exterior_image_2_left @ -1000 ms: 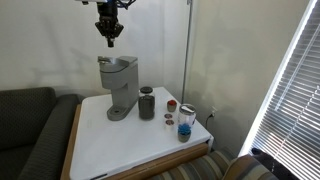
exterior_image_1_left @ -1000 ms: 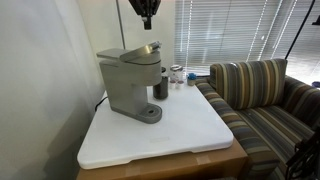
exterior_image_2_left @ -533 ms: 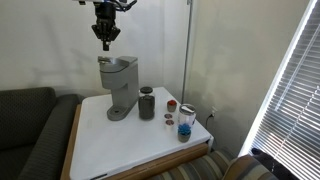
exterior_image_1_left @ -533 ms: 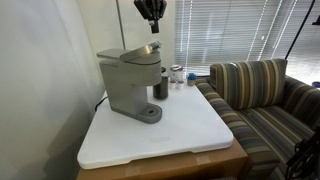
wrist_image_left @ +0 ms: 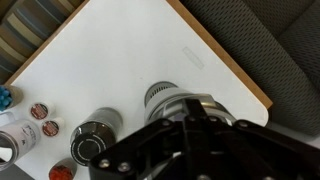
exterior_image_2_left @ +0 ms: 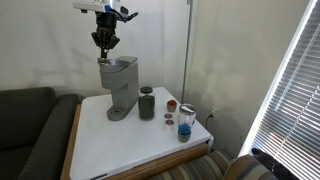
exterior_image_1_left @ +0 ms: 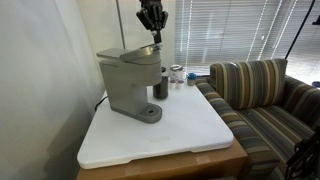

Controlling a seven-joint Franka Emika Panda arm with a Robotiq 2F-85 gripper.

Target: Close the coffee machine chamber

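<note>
**Gripper poised over the coffee machine**

White table point(exterior_image_1_left: 190, 130) beside a striped sofa point(exterior_image_1_left: 260, 95), with window blinds point(exterior_image_1_left: 230, 30) behind. The grey coffee machine point(exterior_image_1_left: 128, 82) stands toward the table's back, its chamber lid point(exterior_image_1_left: 140, 50) tilted up a little (not flat yet). The arm hangs straight down. The gripper point(exterior_image_1_left: 155, 36) points at the lid from just above, fingers drawn together, holding nothing. Contact? Can't tell.

Coffee machine point(exterior_image_2_left: 118, 85) stands on bench point(exterior_image_2_left: 110, 150), near its back edge by the wall. End effector point(exterior_image_2_left: 104, 48) hangs directly over the machine's top; contact unclear. Canister point(exterior_image_2_left: 147, 103) is on the bench just beside the machine base. Jar point(exterior_image_2_left: 186, 122) is further along, near the bench corner. Sofa point(exterior_image_1_left: 262, 92) is next to the bench.
</note>
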